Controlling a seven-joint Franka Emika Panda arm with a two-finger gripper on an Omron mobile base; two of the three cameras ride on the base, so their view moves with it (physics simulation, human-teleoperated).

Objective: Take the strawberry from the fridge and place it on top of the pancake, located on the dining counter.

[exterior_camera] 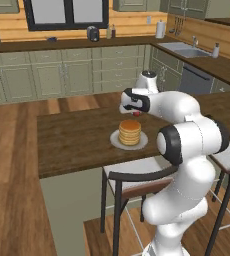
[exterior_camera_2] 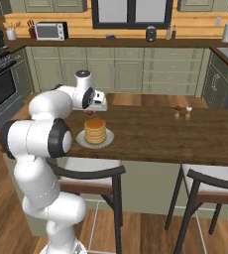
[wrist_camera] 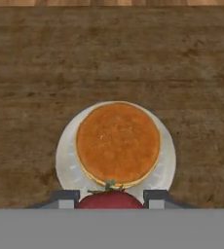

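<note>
Above the dining counter [exterior_camera: 72, 140], gripper [wrist_camera: 110, 195] clamped on the strawberry [wrist_camera: 110, 200], red fruit pinched between both fingertips [wrist_camera: 65, 197]. Carried just beside the pancake [wrist_camera: 118, 142] stack on its white plate [wrist_camera: 168, 160], apparently a little short of centre, though height over the stack hard to judge from the base views. Placing step in hand: fetch from the fridge done, release not yet. Next: shift over the middle of the pancake, lower until nearly touching, then open
</note>
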